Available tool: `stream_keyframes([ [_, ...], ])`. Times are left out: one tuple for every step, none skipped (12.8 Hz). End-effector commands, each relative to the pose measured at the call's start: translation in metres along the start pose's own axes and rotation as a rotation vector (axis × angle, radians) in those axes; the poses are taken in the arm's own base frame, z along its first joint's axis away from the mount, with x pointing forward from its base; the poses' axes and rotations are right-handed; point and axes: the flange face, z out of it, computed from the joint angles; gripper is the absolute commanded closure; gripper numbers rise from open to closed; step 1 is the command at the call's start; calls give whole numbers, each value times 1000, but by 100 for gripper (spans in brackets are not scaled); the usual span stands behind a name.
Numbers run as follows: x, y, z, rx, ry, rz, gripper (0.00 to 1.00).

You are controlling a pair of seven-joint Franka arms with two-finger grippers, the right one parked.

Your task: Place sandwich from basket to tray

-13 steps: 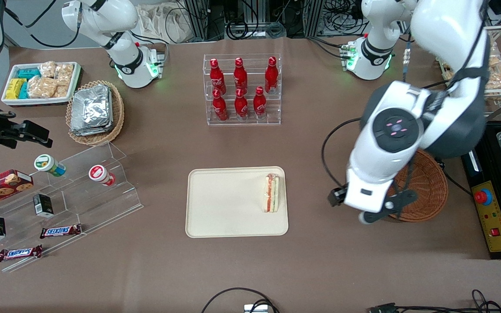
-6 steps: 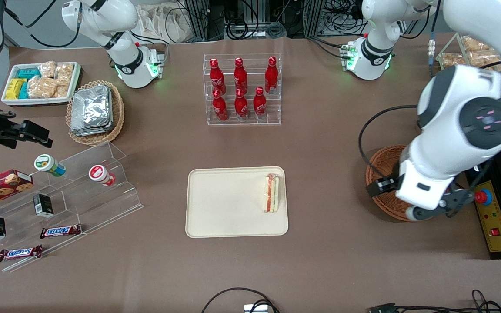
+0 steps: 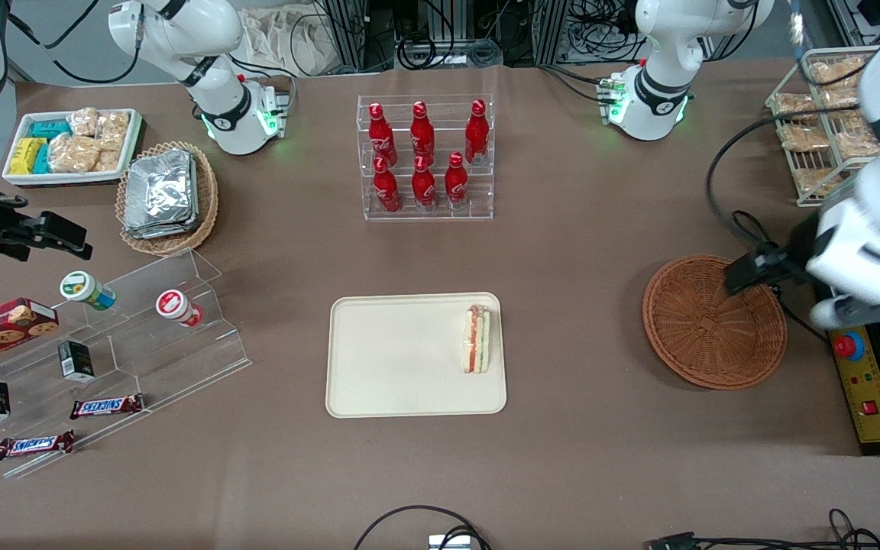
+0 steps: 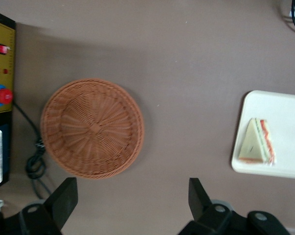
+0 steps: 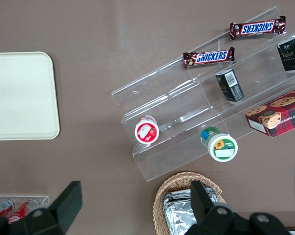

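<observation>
Front view: the sandwich (image 3: 477, 339) lay on the tray (image 3: 394, 359), against the edge nearest the basket (image 3: 713, 321), its striped filling edge running from nearer the camera to farther from it. The basket stood empty on the brown table (image 3: 562, 252), well apart from the tray, toward the working arm's end. The left gripper (image 3: 753, 269) hung above the basket's rim on the side away from the tray, so the sandwich lay well off toward the parked arm's end, with the whole basket and a stretch of bare table between. By how things lay, the placing looked done, and any coming move would likely be a retreat rather than a reach. The bottle rack (image 3: 425, 157) stood farther from the camera than the tray, out of the way

Left wrist view: the camera looked straight down on the wicker basket (image 4: 92, 128), nothing in it, and on a corner of the tray (image 4: 284, 105) with the sandwich (image 4: 258, 142) standing on edge, its long filling edge along the tray's short side. The gripper's two fingers (image 4: 64, 200) stood wide apart, holding nothing. The yellow control box (image 4: 1, 63) sat just beside the basket, its cable (image 4: 35, 156) touching the rim; that crowded side called for care

Right wrist view: only a bare end of the tray (image 5: 21, 95) showed, beside the clear stepped shelf (image 5: 186, 103); neither sandwich nor left gripper appeared
</observation>
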Motion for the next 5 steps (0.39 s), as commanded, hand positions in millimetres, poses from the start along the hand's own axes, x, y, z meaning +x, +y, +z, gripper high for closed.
stream_keyframes([
  [-40, -23, -16, 2, -2, 45, 0],
  [-48, -25, -20, 5, -1, 49, 0],
  [-52, -26, -24, 6, 2, 49, 0],
  [-54, -26, -25, 6, 2, 49, 0],
  [-55, -26, -24, 7, -4, 49, 0],
])
